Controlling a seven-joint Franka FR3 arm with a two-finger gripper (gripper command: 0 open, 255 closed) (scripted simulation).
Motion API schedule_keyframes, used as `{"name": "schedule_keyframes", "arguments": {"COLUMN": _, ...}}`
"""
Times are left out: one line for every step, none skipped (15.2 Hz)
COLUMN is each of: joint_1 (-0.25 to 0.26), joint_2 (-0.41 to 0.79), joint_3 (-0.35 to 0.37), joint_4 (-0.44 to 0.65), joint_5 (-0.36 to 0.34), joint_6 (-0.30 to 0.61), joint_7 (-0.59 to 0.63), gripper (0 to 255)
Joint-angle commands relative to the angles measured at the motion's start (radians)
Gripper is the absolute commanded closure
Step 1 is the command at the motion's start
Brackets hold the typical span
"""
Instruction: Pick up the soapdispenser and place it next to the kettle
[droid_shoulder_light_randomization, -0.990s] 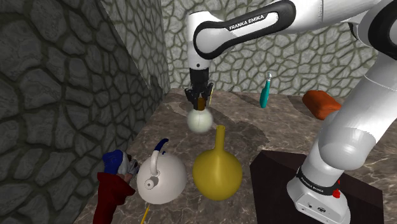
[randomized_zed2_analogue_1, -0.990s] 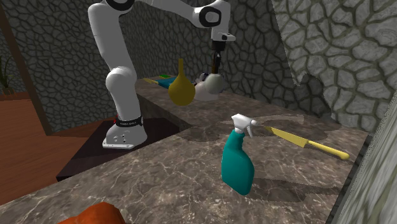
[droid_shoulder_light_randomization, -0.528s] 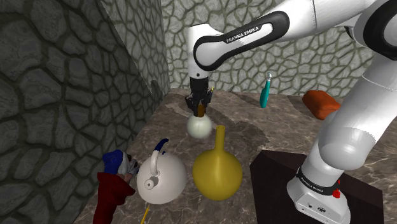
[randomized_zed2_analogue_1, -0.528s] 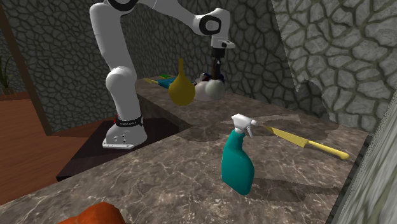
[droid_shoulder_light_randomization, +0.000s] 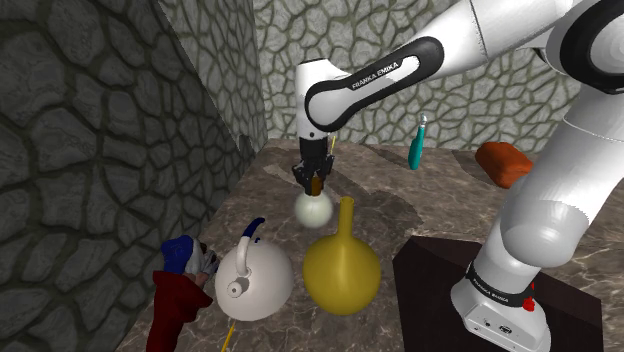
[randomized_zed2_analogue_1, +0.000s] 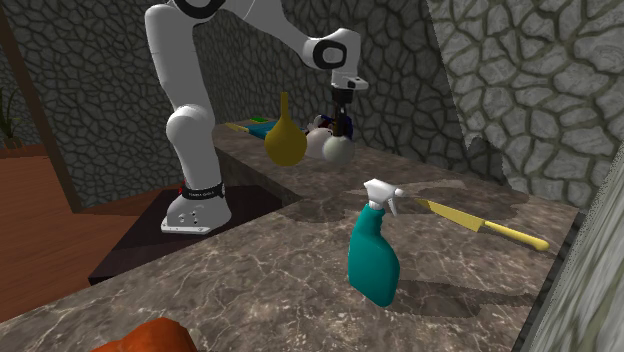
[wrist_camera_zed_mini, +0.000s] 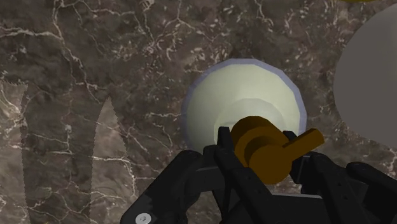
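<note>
Gripper (droid_shoulder_light_randomization: 313, 178) clasps the soap dispenser (droid_shoulder_light_randomization: 313, 208) by its brown pump, fingers hiding the neck, near the kettle (droid_shoulder_light_randomization: 253, 280); base contact unclear

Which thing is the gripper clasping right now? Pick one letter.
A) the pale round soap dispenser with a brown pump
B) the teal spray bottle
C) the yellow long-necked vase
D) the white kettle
A: in the wrist view the gripper is shut on the brown pump on top of the pale round soap dispenser.
</note>
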Motion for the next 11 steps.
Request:
{"name": "schedule_keyframes", "arguments": {"joint_1": 0.001, "joint_2": 0.014, "joint_3": 0.002, "joint_4": -0.015, "joint_5": -0.002, "joint_6": 0.03, "joint_7": 0.001, "gripper": 255}}
{"name": "schedule_keyframes", "arguments": {"joint_1": 0.001, "joint_2": 0.022, "joint_3": 0.002, "joint_4": -0.025, "joint_5": -0.003, "joint_6": 0.049, "joint_7": 0.002, "gripper": 255}}
{"name": "schedule_keyframes", "arguments": {"joint_1": 0.001, "joint_2": 0.022, "joint_3": 0.002, "joint_4": -0.026, "joint_5": -0.003, "joint_6": 0.049, "joint_7": 0.002, "gripper": 255}}
{"name": "schedule_keyframes", "arguments": {"joint_1": 0.001, "joint_2": 0.022, "joint_3": 0.002, "joint_4": -0.025, "joint_5": -0.003, "joint_6": 0.049, "joint_7": 0.002, "gripper": 255}}
{"name": "schedule_keyframes", "arguments": {"joint_1": 0.001, "joint_2": 0.022, "joint_3": 0.002, "joint_4": -0.025, "joint_5": -0.003, "joint_6": 0.049, "joint_7": 0.002, "gripper": 255}}
{"name": "schedule_keyframes", "arguments": {"joint_1": 0.001, "joint_2": 0.022, "joint_3": 0.002, "joint_4": -0.025, "joint_5": -0.003, "joint_6": 0.049, "joint_7": 0.002, "gripper": 255}}
{"name": "schedule_keyframes", "arguments": {"joint_1": 0.001, "joint_2": 0.022, "joint_3": 0.002, "joint_4": -0.025, "joint_5": -0.003, "joint_6": 0.049, "joint_7": 0.002, "gripper": 255}}
{"name": "schedule_keyframes", "arguments": {"joint_1": 0.001, "joint_2": 0.022, "joint_3": 0.002, "joint_4": -0.025, "joint_5": -0.003, "joint_6": 0.049, "joint_7": 0.002, "gripper": 255}}
{"name": "schedule_keyframes", "arguments": {"joint_1": 0.001, "joint_2": 0.022, "joint_3": 0.002, "joint_4": -0.025, "joint_5": -0.003, "joint_6": 0.049, "joint_7": 0.002, "gripper": 255}}
{"name": "schedule_keyframes", "arguments": {"joint_1": 0.001, "joint_2": 0.022, "joint_3": 0.002, "joint_4": -0.025, "joint_5": -0.003, "joint_6": 0.049, "joint_7": 0.002, "gripper": 255}}
{"name": "schedule_keyframes", "arguments": {"joint_1": 0.001, "joint_2": 0.023, "joint_3": 0.002, "joint_4": -0.025, "joint_5": -0.003, "joint_6": 0.049, "joint_7": 0.002, "gripper": 0}}
